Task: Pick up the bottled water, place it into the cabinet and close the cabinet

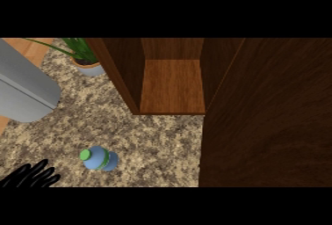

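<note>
A small blue water bottle (100,158) with a green cap stands upright on the speckled stone counter (149,140), near the lower left. The wooden cabinet (172,85) sits behind it with its inside shelf showing. Its open door (266,114) fills the right side of the view as a large dark brown panel. My left hand (31,176) shows at the lower left corner, fingers straight and spread, a little left of the bottle and not touching it. My right hand does not show.
A grey rounded appliance (24,85) lies at the left edge. A potted plant (85,59) with green leaves stands at the back left, beside the cabinet's left wall.
</note>
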